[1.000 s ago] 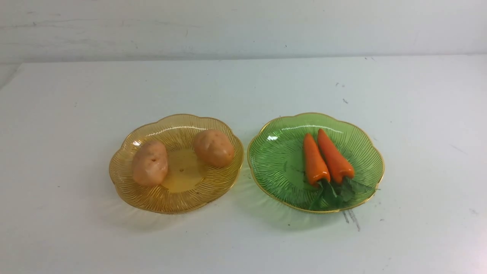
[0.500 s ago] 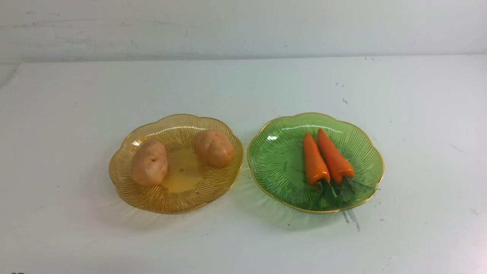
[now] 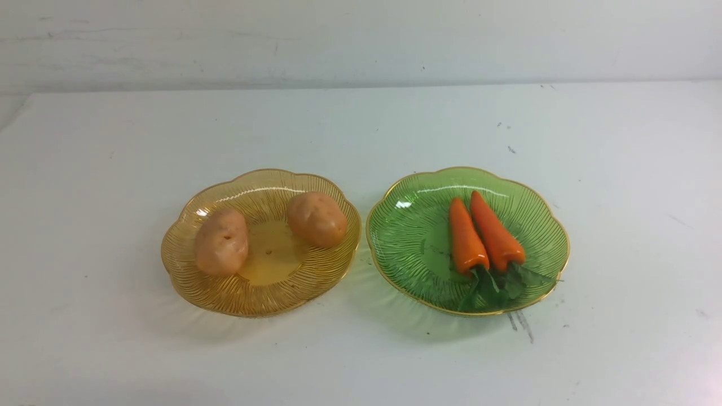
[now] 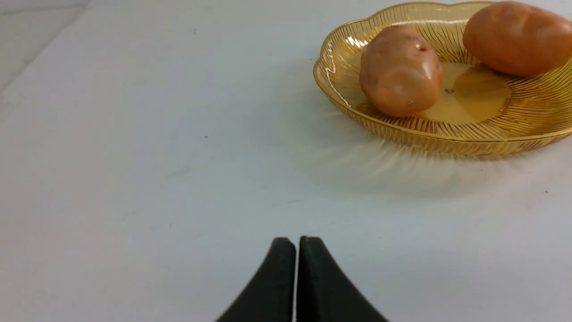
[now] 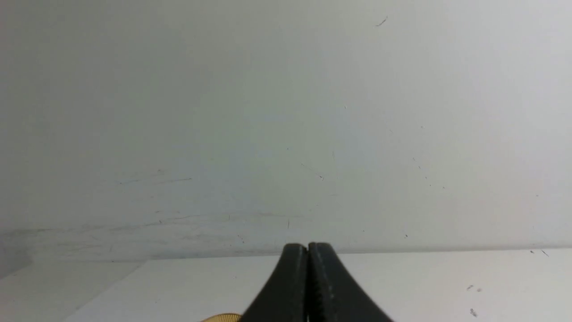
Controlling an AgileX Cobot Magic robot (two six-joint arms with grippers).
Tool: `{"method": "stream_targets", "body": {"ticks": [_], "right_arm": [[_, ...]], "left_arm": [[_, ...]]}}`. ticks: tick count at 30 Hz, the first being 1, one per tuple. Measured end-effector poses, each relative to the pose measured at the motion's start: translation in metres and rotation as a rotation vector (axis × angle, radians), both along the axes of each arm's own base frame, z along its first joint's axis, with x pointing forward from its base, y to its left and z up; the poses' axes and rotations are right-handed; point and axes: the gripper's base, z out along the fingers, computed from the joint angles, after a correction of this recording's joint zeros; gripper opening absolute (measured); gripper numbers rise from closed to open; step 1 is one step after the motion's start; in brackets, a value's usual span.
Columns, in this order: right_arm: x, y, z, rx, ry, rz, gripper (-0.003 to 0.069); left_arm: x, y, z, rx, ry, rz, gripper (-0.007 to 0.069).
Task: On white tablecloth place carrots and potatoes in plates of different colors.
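On the white tablecloth (image 3: 361,124) stand two ribbed, gold-rimmed plates side by side. The amber-yellow plate (image 3: 265,296) on the left holds two potatoes (image 3: 222,241) (image 3: 317,219). The green plate (image 3: 412,237) on the right holds two orange carrots (image 3: 466,239) (image 3: 495,232) lying together, leafy tops toward me. No arm shows in the front view. In the left wrist view my left gripper (image 4: 297,241) is shut and empty above bare cloth, short of the amber-yellow plate (image 4: 402,132) and its potatoes (image 4: 400,71) (image 4: 518,38). My right gripper (image 5: 307,248) is shut and empty, facing the wall.
A pale wall (image 3: 361,39) rises behind the table's far edge. Dark scuff marks (image 3: 522,324) lie on the cloth in front of the green plate. A sliver of amber rim (image 5: 221,317) shows at the edge of the right wrist view.
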Motion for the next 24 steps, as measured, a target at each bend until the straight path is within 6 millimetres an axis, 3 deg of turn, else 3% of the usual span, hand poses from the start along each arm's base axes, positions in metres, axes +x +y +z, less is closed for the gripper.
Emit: {"method": "stream_targets", "body": {"ticks": [19,24], "right_arm": [[0.0001,0.0001,-0.0007,-0.011,0.004,0.0,-0.0015],[0.0015,-0.0006,-0.0005,-0.146,-0.05,-0.035,-0.0015]], "left_arm": [[0.0,-0.0001,0.0,-0.002,0.0,0.0,-0.0003],[0.0,-0.0001,0.0,-0.002,0.0,0.0,-0.0003]]}}
